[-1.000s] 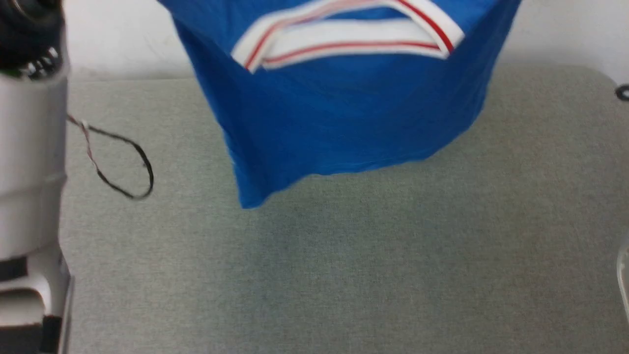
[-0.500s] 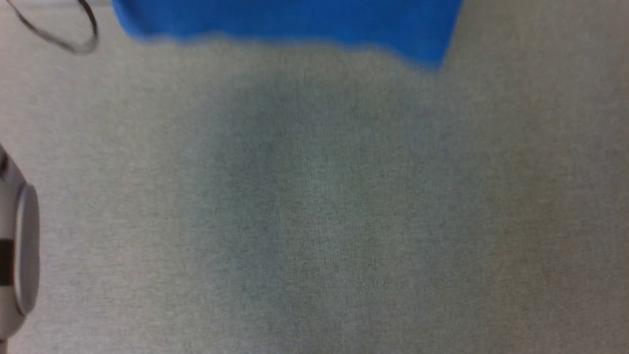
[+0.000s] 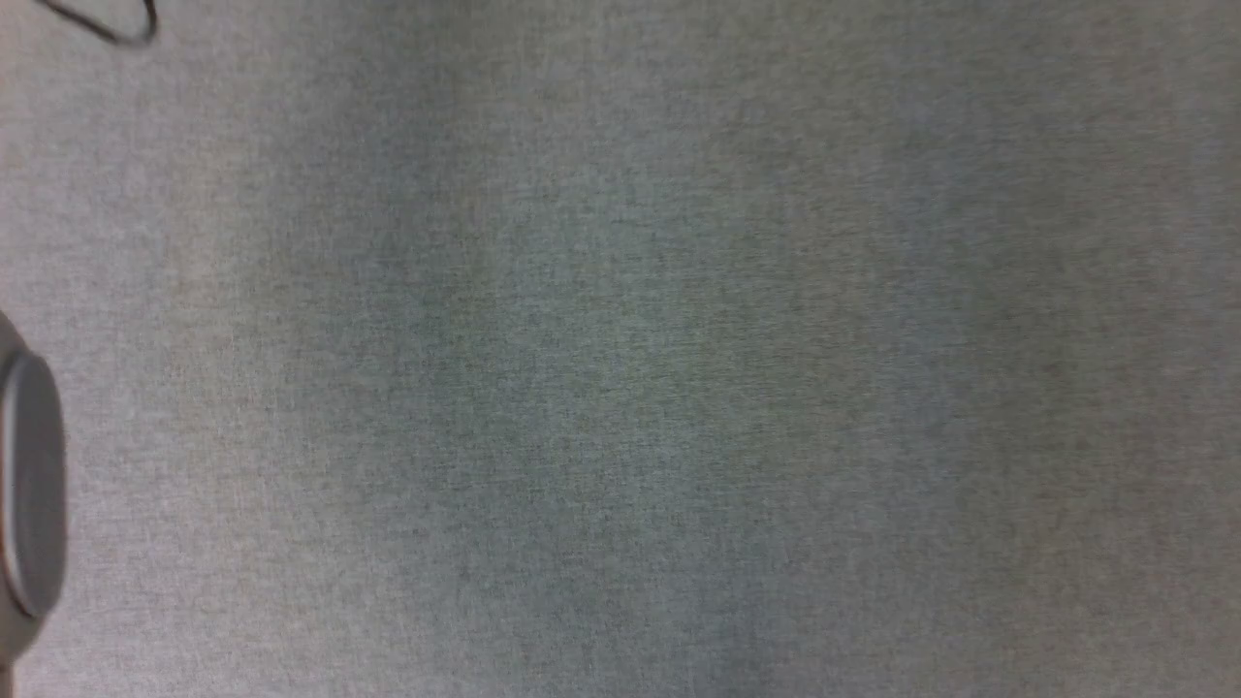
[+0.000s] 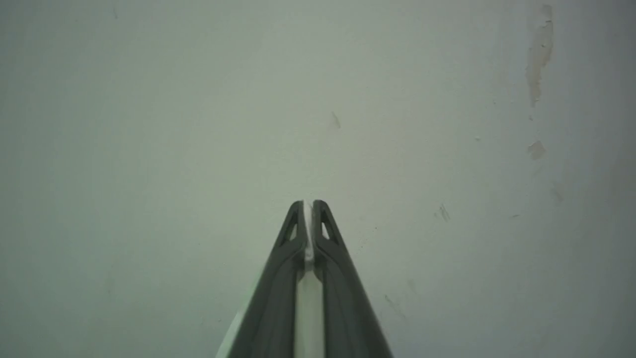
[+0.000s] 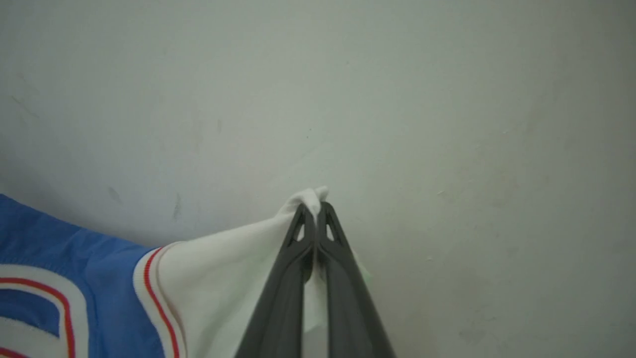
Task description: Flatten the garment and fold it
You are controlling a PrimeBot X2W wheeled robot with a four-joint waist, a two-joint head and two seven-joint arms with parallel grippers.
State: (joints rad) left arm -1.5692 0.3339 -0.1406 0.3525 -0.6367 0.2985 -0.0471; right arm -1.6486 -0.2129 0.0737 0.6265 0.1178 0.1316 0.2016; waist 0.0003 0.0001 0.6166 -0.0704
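Gripping blue jersey T-shirt [image 5: 74, 258].
Clamping white sleeve [image 5: 223, 268] with right gripper [image 5: 314, 206], pinching white cloth sliver [image 4: 308, 243] with left gripper [image 4: 308, 203].

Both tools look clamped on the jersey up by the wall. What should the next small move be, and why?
Probably lower both tools together toward the grey table, arms spread. The right tool pinches a white sleeve of the garment, and the left tool pinches white cloth too. Both face the wall, so the shirt hangs unflattened.
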